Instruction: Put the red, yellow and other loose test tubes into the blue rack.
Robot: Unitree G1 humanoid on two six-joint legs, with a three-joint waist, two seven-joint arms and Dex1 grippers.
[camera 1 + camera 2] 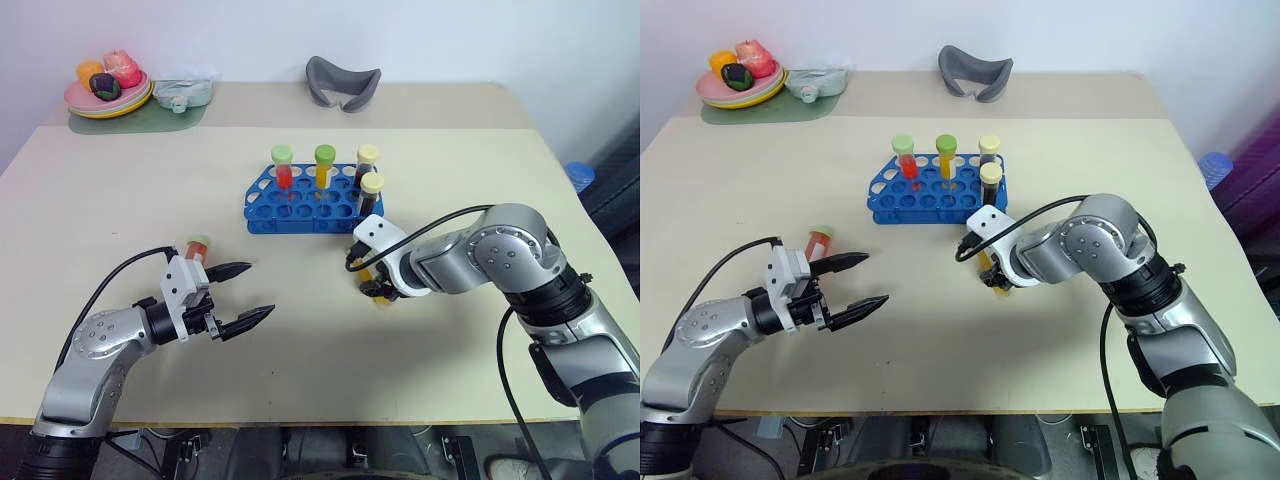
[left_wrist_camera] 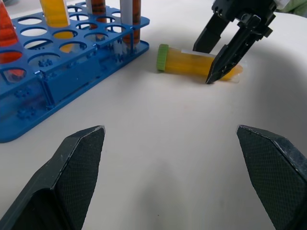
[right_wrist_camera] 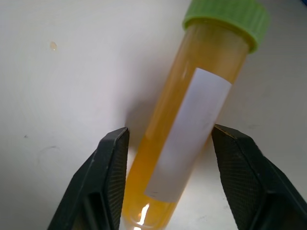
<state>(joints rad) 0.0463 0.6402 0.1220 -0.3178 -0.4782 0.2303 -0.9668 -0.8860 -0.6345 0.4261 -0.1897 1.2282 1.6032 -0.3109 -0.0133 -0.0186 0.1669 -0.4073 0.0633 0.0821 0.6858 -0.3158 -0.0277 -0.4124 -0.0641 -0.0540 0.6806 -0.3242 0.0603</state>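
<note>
Yellow tube (image 3: 184, 139) lies flat on the bench (image 1: 120, 220) just in front of the blue rack (image 1: 300, 205), between my right gripper's (image 2: 221, 60) fingers, which straddle it but haven't pinched it. My left gripper (image 1: 243, 296) hangs spread wide and empty, a red tube (image 1: 197, 247) lying just behind it

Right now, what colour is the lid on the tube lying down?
Green, on the yellow tube; the right wrist view shows it best.
</note>
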